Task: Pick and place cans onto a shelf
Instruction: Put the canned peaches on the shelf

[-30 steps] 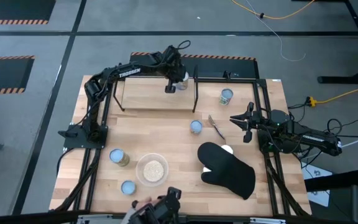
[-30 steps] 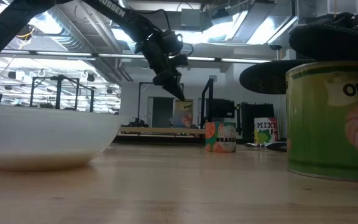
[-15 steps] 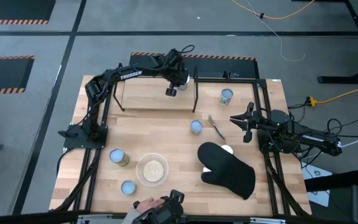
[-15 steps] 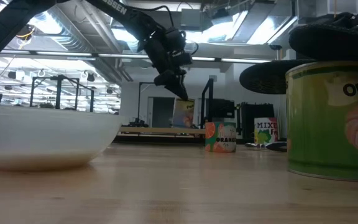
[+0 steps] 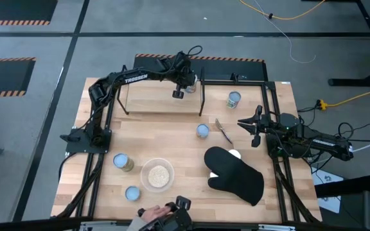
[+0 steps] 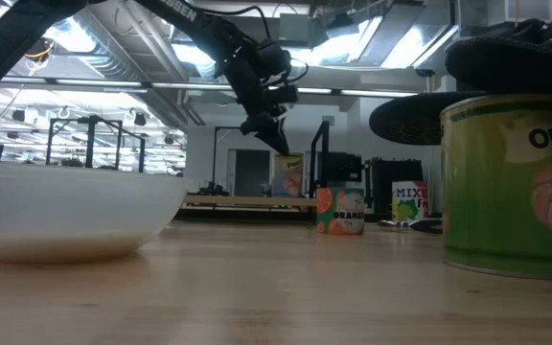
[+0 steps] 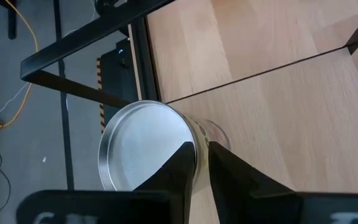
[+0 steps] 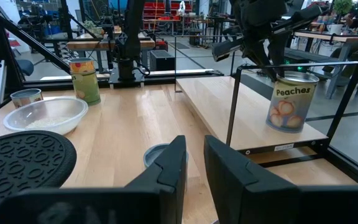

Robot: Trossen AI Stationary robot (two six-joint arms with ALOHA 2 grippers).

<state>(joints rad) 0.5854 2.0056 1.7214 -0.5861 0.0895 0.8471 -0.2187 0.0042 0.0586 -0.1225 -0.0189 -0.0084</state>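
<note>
Since a second ago the left gripper (image 5: 179, 94) has edged toward the right end of the shelf (image 5: 153, 97) — its jaws pinched nearly together just above the peaches can (image 8: 288, 102) standing there, not grasping it. The right gripper (image 5: 254, 126), jaws close together and empty, has not moved — it waits over the bench (image 5: 172, 138) near a blue-topped can (image 5: 202, 131).
</note>
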